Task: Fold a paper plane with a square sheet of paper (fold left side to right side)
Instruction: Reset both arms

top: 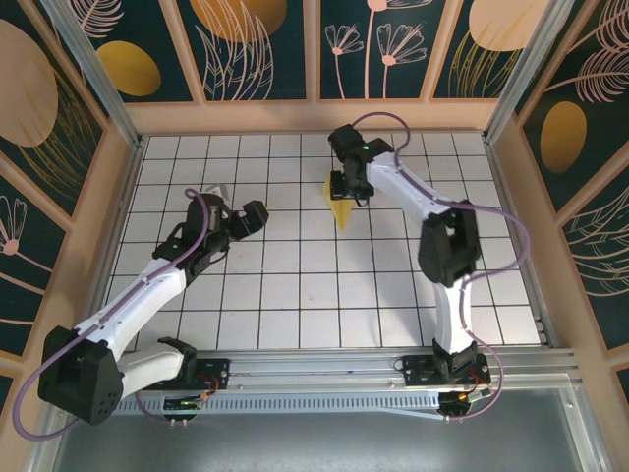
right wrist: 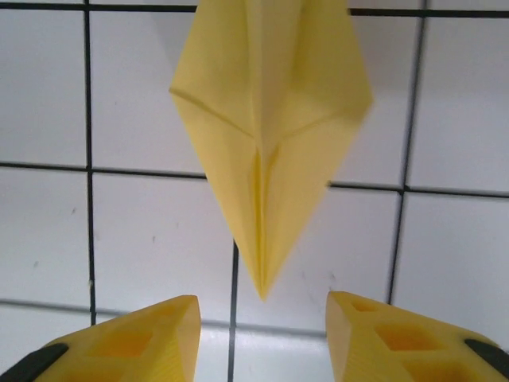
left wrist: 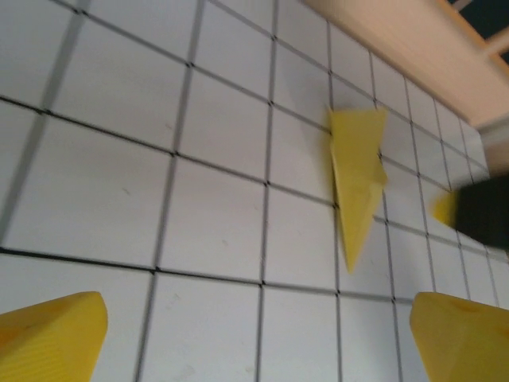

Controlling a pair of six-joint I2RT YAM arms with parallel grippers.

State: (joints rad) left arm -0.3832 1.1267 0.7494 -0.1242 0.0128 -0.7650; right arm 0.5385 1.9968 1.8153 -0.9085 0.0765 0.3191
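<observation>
The square sheet of paper lies folded into a pale-yellow paper plane [top: 341,212] on the white grid table [top: 295,295], a narrow dart with its point toward the near edge. My right gripper [top: 347,190] hovers over its far end. In the right wrist view the plane [right wrist: 270,135] points at my right gripper [right wrist: 262,338], which is open, with the tip just short of the gap. My left gripper [top: 257,214] is about two tiles to the left of the plane. From the left wrist the plane [left wrist: 358,171] lies well beyond my left gripper [left wrist: 258,342], open wide over bare tiles.
Wooden walls [top: 314,116] box in the table on the far, left and right sides; the far wall [left wrist: 413,40] runs close behind the plane. A metal rail [top: 324,362] carrying both arm bases runs along the near edge. Open tiles lie between the arms.
</observation>
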